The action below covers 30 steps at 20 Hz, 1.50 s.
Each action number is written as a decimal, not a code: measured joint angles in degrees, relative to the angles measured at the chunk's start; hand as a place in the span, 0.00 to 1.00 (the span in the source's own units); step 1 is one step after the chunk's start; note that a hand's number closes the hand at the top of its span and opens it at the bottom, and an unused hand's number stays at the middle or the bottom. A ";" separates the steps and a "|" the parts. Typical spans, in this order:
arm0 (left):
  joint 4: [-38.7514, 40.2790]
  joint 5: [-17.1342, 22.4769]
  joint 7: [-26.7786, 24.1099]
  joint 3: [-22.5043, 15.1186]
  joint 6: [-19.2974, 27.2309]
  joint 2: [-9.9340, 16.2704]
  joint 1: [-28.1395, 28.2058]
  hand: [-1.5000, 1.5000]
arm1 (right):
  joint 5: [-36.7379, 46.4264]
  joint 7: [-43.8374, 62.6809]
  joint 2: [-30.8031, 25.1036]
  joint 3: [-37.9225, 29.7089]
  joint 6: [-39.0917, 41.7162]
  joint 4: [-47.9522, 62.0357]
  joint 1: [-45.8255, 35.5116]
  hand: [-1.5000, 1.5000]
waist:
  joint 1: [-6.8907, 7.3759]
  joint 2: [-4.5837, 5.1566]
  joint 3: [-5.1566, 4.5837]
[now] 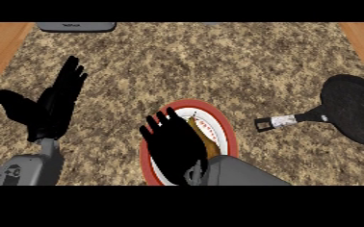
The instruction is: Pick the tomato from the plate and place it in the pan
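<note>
1. Far left: the left hand stands over the speckled tabletop, its grey forearm coming in from the lower left corner. Its fingers are straight and point up and away. It holds nothing and lies well apart from the plate. Its thumb is held out to the left.

2. At the upper left edge sits a flat grey object, only partly in view.

3. Centre, toward the lower edge: a white plate with a red rim rests on the tabletop. The right hand hovers over the plate's left and middle part, its grey forearm entering from below. Its fingers are spread and mostly straight, pointing up and left; they are not closed round anything that can be seen.

4. The tomato lies on the plate, just right of the right hand and mostly hidden by it. Only a narrow strip shows: brownish in shade beside the palm. Whether the hand touches it cannot be told.

5. Far right: a black pan, cut by the edge, lies flat on the tabletop, its dark handle with a silvery band pointing left toward the plate. Pan and plate are apart.
</note>
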 measured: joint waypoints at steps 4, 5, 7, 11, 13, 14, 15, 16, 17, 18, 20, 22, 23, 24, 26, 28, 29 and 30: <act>1.28 0.35 -0.22 1.56 -1.41 0.32 -0.82 0.50 | 3.33 -2.12 1.30 -1.81 -0.02 3.17 0.11 0.00 | 0.01 0.01 0.00; 0.44 0.08 0.00 1.32 -1.16 -0.14 -0.28 0.50 | 4.15 -2.84 1.54 -1.75 -0.23 3.91 0.65 0.00 | 0.04 0.00 0.01; -0.03 -0.14 0.25 1.41 -1.42 -0.42 0.32 0.50 | 5.40 -4.58 2.51 -2.31 -0.98 6.47 0.29 0.00 | 0.11 0.01 0.01; -0.46 -0.65 0.96 1.78 -1.62 -0.83 -0.05 0.50 | 8.39 -9.48 2.60 -3.63 -2.18 11.30 -0.14 0.00 | 0.12 0.02 0.01; -0.91 -0.72 0.89 2.00 -2.04 -1.00 0.46 0.50 | 10.21 -10.63 2.55 -3.15 -2.57 11.70 1.36 0.00 | 0.08 0.02 0.01; -1.26 -1.34 0.90 1.73 -1.75 -1.38 0.75 0.50 | 10.82 -10.91 2.87 -3.26 -2.13 11.63 1.83 0.00 | 0.06 0.01 0.01; -1.56 -1.59 1.16 1.69 -1.54 -1.61 0.47 0.50 | 11.78 -12.04 3.13 -3.28 -3.34 13.18 1.91 0.00 | 0.08 0.01 0.01; -1.28 -1.69 0.89 1.87 -1.69 -1.73 0.56 0.50 | 12.12 -12.24 3.34 -2.57 -4.53 14.21 2.16 0.00 | 0.11 0.02 0.01; -1.74 -1.44 0.99 2.17 -2.23 -1.51 0.99 0.50 | 12.78 -13.07 3.51 -2.60 -5.73 15.58 2.39 0.00 | 0.15 0.02 0.01; -1.11 -1.47 0.92 2.34 -2.52 -1.53 0.45 0.50 | 12.69 -12.96 3.64 -1.98 -6.92 16.29 2.50 0.00 | 0.16 0.03 0.01; 0.47 -1.86 0.58 2.51 -2.62 -2.00 -0.48 0.50 | 12.74 -13.56 3.82 -2.26 -7.62 16.95 2.78 0.00 | 0.11 0.04 0.01; 1.62 -1.69 -0.42 3.15 -3.45 -1.91 -0.77 0.50 | 12.67 -14.77 3.93 -2.64 -9.06 18.90 2.34 0.00 | 0.14 0.05 0.01; 1.19 -1.74 -0.15 3.22 -3.45 -2.02 -0.52 0.50 | 12.78 -15.36 3.97 -2.51 -10.25 20.12 2.31 0.00 | 0.19 0.04 0.01; 0.21 -1.74 1.00 3.29 -3.37 -1.89 -0.72 0.50 | 12.55 -15.63 4.00 -2.64 -10.53 20.84 1.89 0.00 | 0.22 0.05 0.00; -0.84 -1.84 1.50 3.29 -3.64 -1.98 -0.21 0.50 | 11.66 -15.36 4.05 -1.74 -11.61 22.06 1.87 0.00 | 0.29 0.03 0.01; -1.06 -2.28 1.65 3.30 -3.38 -2.31 -0.47 0.50 | 11.69 -16.04 4.07 -1.75 -11.38 22.69 2.05 1.00 | 0.24 0.03 0.01; -0.13 -2.57 1.19 3.26 -3.39 -2.56 -0.89 0.50 | 10.79 -16.52 4.09 -1.23 -12.30 24.20 1.36 1.00 | 0.31 0.04 0.01; -0.01 -3.14 0.94 2.88 -2.95 -3.14 -0.69 0.50 | 10.61 -17.20 4.05 -0.73 -12.88 24.66 1.03 1.00 | 0.32 0.03 0.01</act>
